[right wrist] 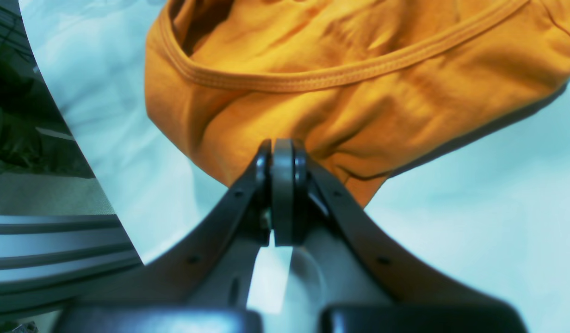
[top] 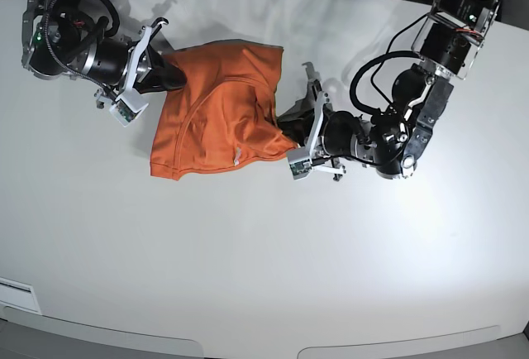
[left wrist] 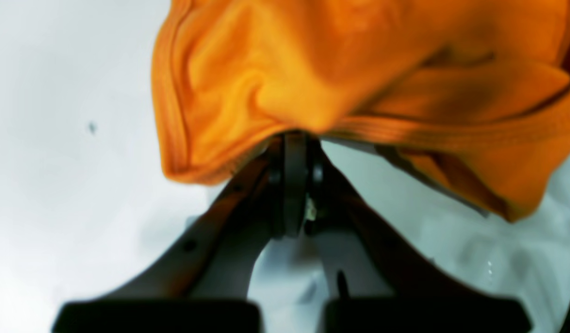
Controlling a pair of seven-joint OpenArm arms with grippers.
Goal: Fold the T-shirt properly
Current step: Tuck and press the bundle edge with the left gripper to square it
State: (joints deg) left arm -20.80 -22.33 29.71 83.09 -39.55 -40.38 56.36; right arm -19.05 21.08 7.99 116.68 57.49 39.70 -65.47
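Orange fabric with no print or readable writing, the T-shirt (top: 219,111) is held up crumpled over the white table (top: 248,260); at its left edge the right gripper (top: 169,74) reaches in high from the left, jaws pinching cloth; at its right edge the left gripper (top: 291,131), its arm bent down from upper right, also clamps a fold.

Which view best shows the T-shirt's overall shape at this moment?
The base view: the whole T-shirt is held up over the table, pinched between the right gripper and left gripper. Each wrist view shows only bunched fabric and a hem at shut jaws.
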